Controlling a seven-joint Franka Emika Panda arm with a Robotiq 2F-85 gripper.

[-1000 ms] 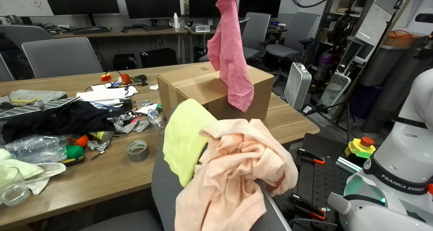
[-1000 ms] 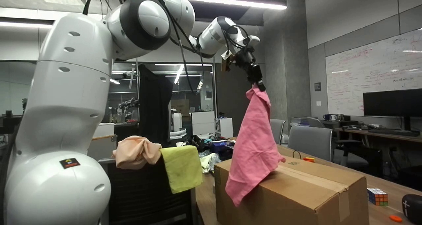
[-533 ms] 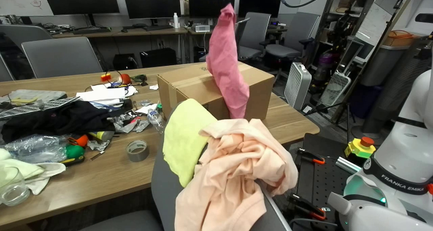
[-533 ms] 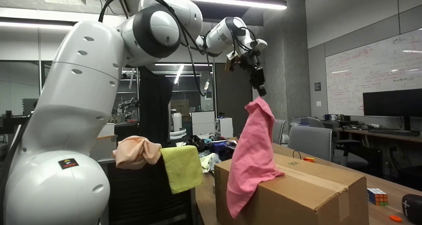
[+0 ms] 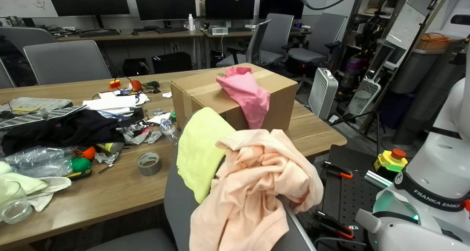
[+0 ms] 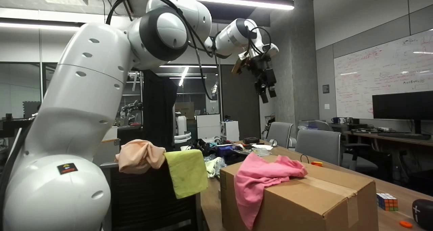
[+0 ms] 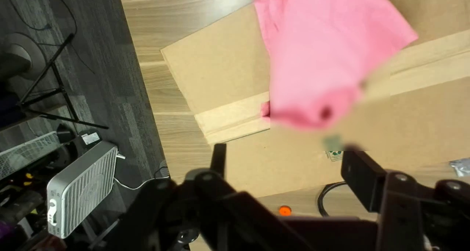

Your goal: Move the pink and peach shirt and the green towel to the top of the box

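Note:
The pink shirt lies slumped over the near top edge of the cardboard box, part on the lid and part hanging down the side. Above it, my gripper stands open, apart from the cloth. In the wrist view the fingers of the gripper are spread with nothing between them, and the pink cloth lies beyond them, partly blurred. A bulky peach garment and the lime-green towel are draped side by side over a chair back; both also show in the other camera's picture, the towel hanging flat.
The box stands on a wooden table. A tape roll, a plastic bottle and a black cloth lie beside it. A puzzle cube and a black speaker sit past its far end.
My gripper has opened and let go of the pink shirt, which has dropped and collapsed onto the box. The arm has dipped slightly. Peach garment and towel have not moved.

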